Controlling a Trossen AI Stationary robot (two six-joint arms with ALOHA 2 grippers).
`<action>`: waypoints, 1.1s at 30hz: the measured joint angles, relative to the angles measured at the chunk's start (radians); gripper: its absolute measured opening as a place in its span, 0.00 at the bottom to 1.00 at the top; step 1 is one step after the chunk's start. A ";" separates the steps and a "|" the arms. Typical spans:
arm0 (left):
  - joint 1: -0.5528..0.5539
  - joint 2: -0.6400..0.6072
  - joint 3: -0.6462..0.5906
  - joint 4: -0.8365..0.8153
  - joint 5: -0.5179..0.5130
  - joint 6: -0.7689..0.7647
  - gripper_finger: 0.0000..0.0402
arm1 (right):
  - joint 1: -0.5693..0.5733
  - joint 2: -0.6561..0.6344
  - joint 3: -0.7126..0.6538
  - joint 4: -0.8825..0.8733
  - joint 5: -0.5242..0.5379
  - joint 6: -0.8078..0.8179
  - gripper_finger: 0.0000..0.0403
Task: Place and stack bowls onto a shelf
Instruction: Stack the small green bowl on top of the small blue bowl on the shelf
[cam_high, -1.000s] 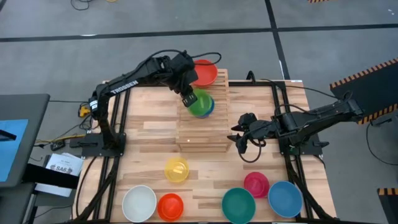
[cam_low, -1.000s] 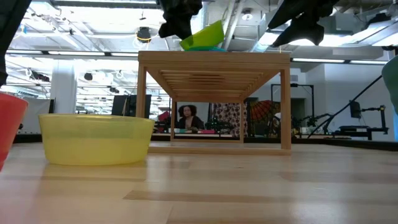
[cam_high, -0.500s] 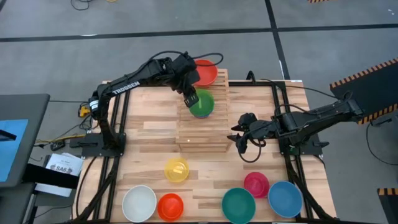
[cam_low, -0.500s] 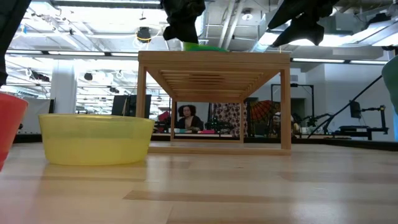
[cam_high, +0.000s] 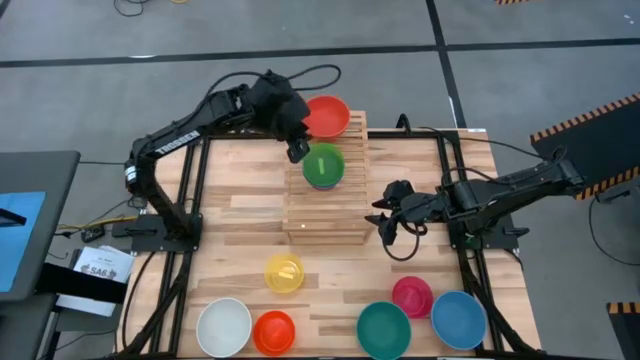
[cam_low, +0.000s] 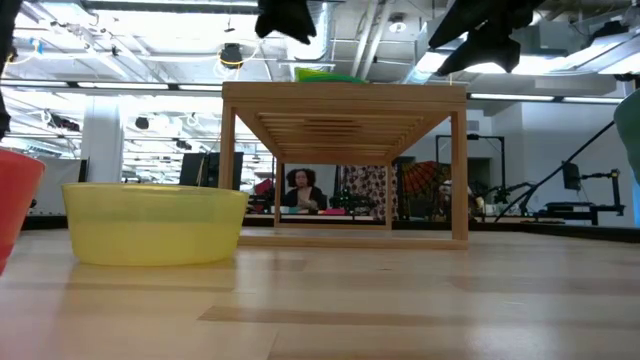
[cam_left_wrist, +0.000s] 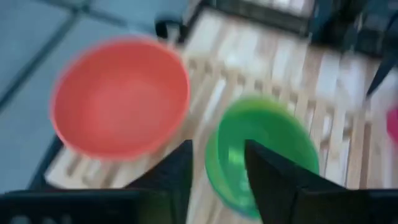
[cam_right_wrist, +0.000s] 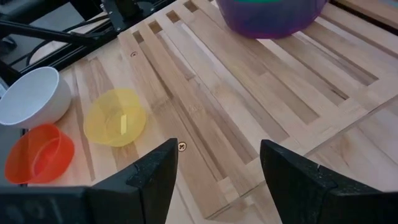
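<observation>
Green bowl (cam_high: 324, 165) nested in a purple bowl (cam_right_wrist: 271, 14) on the shelf (cam_high: 326, 205) beside a red bowl (cam_high: 327, 116), left tool (cam_high: 297, 150) open above; right tool (cam_high: 384, 222) open, waiting right of the shelf; other bowls near on the desk (cam_high: 240, 210).

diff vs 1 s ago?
The left gripper set the green bowl into the purple bowl on the shelf, let go and pulled back, fingers open. The right gripper, red bowl and the bowls on the table stayed put.
</observation>
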 joint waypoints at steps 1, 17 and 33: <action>0.000 -0.027 -0.039 0.058 0.000 -0.006 0.23 | 0.000 0.000 0.000 0.002 0.000 0.000 0.63; -0.012 -0.322 -0.949 1.260 0.022 -0.126 0.00 | 0.000 0.000 0.000 0.004 0.034 0.000 0.63; -0.021 -0.227 -0.927 1.242 -0.037 -0.048 0.00 | 0.000 0.000 0.001 0.001 0.050 0.000 0.63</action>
